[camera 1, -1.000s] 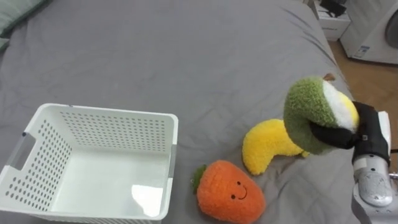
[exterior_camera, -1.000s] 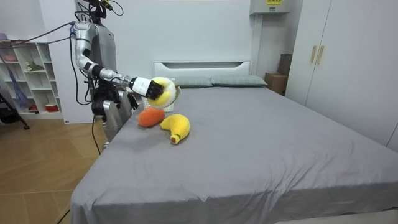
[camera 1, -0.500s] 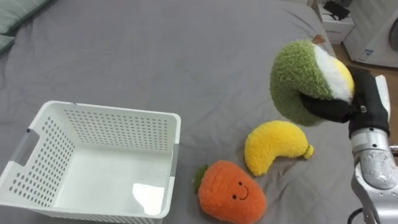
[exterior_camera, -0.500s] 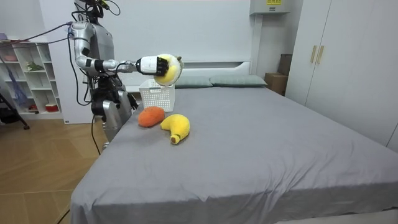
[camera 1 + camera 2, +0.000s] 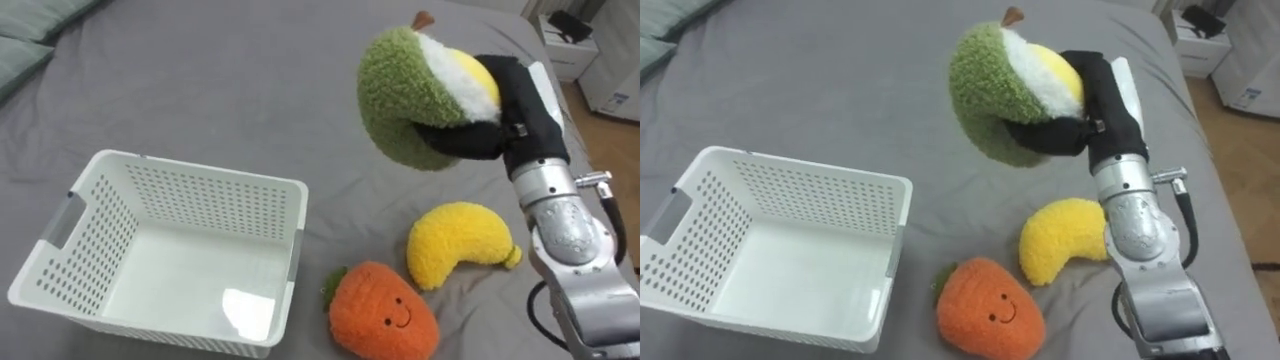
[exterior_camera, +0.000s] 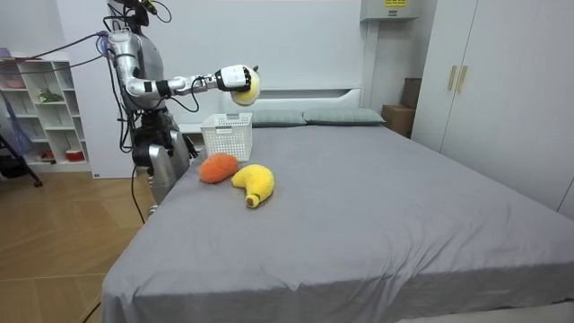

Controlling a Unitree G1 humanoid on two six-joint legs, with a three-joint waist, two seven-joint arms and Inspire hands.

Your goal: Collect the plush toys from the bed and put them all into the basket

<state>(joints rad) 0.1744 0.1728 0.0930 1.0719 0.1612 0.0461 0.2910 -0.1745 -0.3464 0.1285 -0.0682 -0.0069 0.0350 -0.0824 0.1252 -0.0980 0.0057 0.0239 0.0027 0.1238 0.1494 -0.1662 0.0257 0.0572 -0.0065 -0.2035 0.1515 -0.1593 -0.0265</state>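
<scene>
— Right hand [image 5: 512,110]?
— Fingers clamped round the green plush toy [image 5: 405,100], seemingly an avocado. It is higher than a second ago and nearer the white basket [image 5: 190,195] at the bed [image 5: 200,70] edge.
— Outstanding?
— Banana [image 5: 460,245] and carrot [image 5: 385,322] lie beside the basket. Release likely next.

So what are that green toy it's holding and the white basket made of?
The green toy in the right hand looks like plush fabric: fuzzy matte pile, dented where the hand squeezes it. The white basket seems to be rigid plastic: smooth, slightly glossy, with rows of holes in its walls.
</scene>
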